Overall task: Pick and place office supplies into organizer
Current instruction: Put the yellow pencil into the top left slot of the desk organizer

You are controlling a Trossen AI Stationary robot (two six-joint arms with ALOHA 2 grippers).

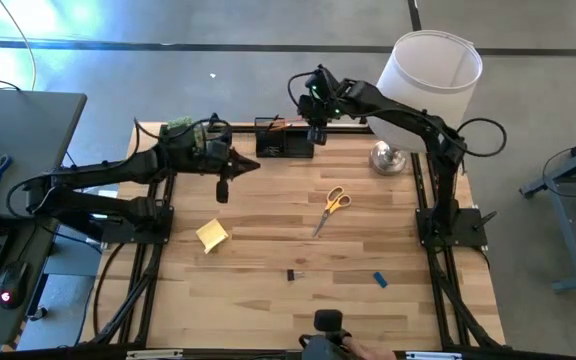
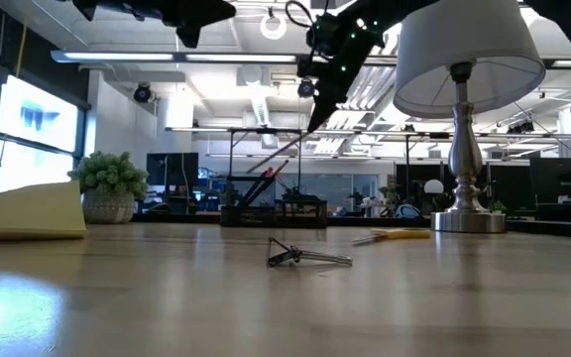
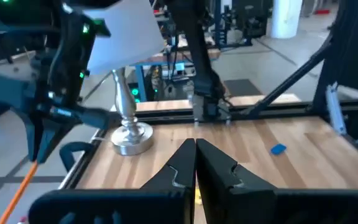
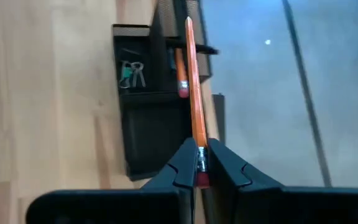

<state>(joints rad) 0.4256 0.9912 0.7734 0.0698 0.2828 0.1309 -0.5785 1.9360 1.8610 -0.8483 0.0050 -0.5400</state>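
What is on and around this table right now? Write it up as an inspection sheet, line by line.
Surface: wooden table, no spills seen.
Job's things: organizer at the far edge, one pencil already in it; scissors, sticky-note pad, blue block and black clip loose on the table.
Clutter: lamp and green plant at the far edge.
Grippers: right gripper shut on an orange pencil above the organizer; left gripper shut, empty, raised off the table.
Cables: black cable looping along the right arm.
Surroundings: grey side desk on the left with blue scissors.
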